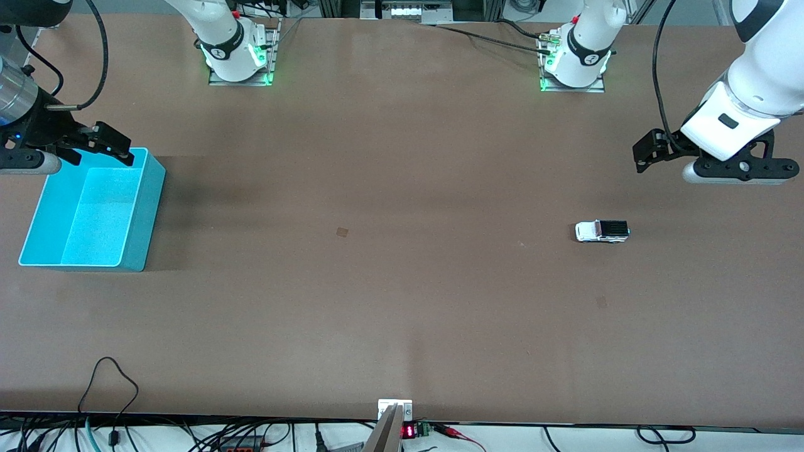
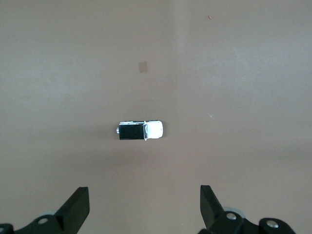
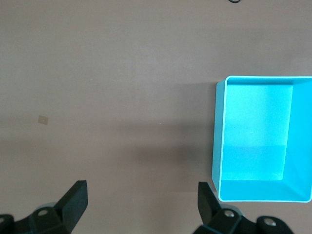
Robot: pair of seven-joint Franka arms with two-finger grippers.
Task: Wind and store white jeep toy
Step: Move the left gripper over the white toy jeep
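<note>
The white jeep toy (image 1: 602, 231) stands on the brown table toward the left arm's end, its black rear roof panel plain in the left wrist view (image 2: 140, 130). My left gripper (image 1: 650, 154) hangs in the air over bare table beside the jeep, open and empty, with wide-set fingertips (image 2: 78, 207) well apart from the toy. The cyan bin (image 1: 147, 213) sits empty at the right arm's end. My right gripper (image 1: 100, 150) hovers open over the bin's rim (image 3: 217, 141) on the robots' side and holds nothing.
A small darker patch (image 1: 342, 232) marks the table's middle. Both arm bases (image 1: 239, 59) stand along the table edge farthest from the front camera. Cables (image 1: 113, 389) and a small red display (image 1: 408, 430) lie along the edge nearest it.
</note>
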